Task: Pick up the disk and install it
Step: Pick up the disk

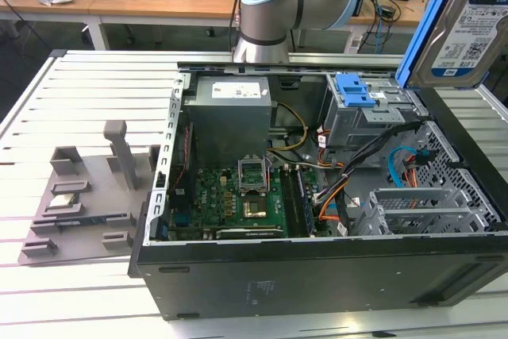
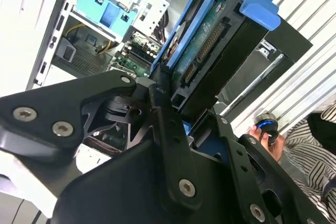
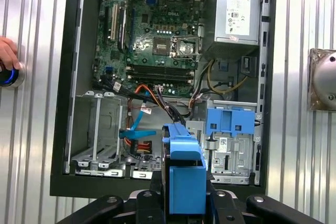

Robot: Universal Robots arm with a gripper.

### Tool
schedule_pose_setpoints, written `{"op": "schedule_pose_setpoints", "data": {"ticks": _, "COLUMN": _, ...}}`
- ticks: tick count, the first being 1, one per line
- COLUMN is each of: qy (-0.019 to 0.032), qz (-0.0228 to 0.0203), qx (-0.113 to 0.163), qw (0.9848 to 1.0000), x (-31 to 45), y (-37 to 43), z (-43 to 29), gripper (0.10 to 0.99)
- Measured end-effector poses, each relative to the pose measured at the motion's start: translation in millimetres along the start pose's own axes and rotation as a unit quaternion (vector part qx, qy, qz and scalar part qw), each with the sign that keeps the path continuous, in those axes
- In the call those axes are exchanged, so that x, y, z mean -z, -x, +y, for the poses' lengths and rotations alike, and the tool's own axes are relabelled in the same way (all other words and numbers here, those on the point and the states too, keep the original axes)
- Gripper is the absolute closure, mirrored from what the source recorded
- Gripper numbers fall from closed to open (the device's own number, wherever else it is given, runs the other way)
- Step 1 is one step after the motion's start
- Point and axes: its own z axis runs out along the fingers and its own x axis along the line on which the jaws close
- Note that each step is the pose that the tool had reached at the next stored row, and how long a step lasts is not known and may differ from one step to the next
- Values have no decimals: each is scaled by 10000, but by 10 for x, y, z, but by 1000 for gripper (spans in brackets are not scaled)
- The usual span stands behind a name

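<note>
Blue-framed silver disk [image 1: 467, 25] is pinched between the fingers of the gripper [image 2: 182, 111], held clear of the slatted table [image 1: 95, 85] above the open case [image 1: 317, 275], near its far corner at the exterior view's right. A grey cage [image 1: 361, 117] with a blue latch [image 1: 355, 89] is noted inside that corner. A hand [image 3: 6, 53] is rested on a blue-lit button [image 3: 8, 76] on the table beside the case.
</note>
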Motion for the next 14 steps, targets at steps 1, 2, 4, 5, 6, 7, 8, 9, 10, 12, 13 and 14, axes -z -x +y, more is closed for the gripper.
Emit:
{"op": "schedule_pose_setpoints", "data": {"ticks": 1, "qy": 0, "qz": 0, "qx": 0, "qw": 10000, "x": 0, "y": -15, "z": 1, "gripper": 718}}
{"op": "schedule_pose_setpoints", "data": {"ticks": 2, "qy": 0, "qz": 0, "qx": 0, "qw": 10000, "x": 0, "y": -28, "z": 2, "gripper": 718}}
{"op": "schedule_pose_setpoints", "data": {"ticks": 4, "qy": 0, "qz": 0, "qx": 0, "qw": 10000, "x": -1, "y": -64, "z": 4, "gripper": 718}}
{"op": "schedule_pose_setpoints", "data": {"ticks": 5, "qy": 0, "qz": 0, "qx": 0, "qw": 10000, "x": -1, "y": -78, "z": 5, "gripper": 718}}
{"op": "schedule_pose_setpoints", "data": {"ticks": 6, "qy": 0, "qz": 0, "qx": 0, "qw": 10000, "x": -1, "y": -92, "z": 6, "gripper": 718}}
{"op": "schedule_pose_setpoints", "data": {"ticks": 7, "qy": 0, "qz": 0, "qx": 0, "qw": 10000, "x": -1, "y": -105, "z": 7, "gripper": 718}}
{"op": "schedule_pose_setpoints", "data": {"ticks": 8, "qy": 0, "qz": 0, "qx": 0, "qw": 10000, "x": -2, "y": -120, "z": 8, "gripper": 718}}
{"op": "schedule_pose_setpoints", "data": {"ticks": 9, "qy": 0, "qz": 0, "qx": 0, "qw": 10000, "x": -2, "y": -132, "z": 9, "gripper": 718}}
{"op": "schedule_pose_setpoints", "data": {"ticks": 10, "qy": 0, "qz": 0, "qx": 0, "qw": 10000, "x": -2, "y": -144, "z": 10, "gripper": 718}}
{"op": "schedule_pose_setpoints", "data": {"ticks": 12, "qy": 0, "qz": 0, "qx": 0, "qw": 10000, "x": -3, "y": -170, "z": 11, "gripper": 718}}
{"op": "schedule_pose_setpoints", "data": {"ticks": 13, "qy": 0, "qz": 0, "qx": 0, "qw": 10000, "x": -3, "y": -182, "z": 12, "gripper": 718}}
{"op": "schedule_pose_setpoints", "data": {"ticks": 14, "qy": 0, "qz": 0, "qx": 0, "qw": 10000, "x": -4, "y": -204, "z": 13, "gripper": 718}}
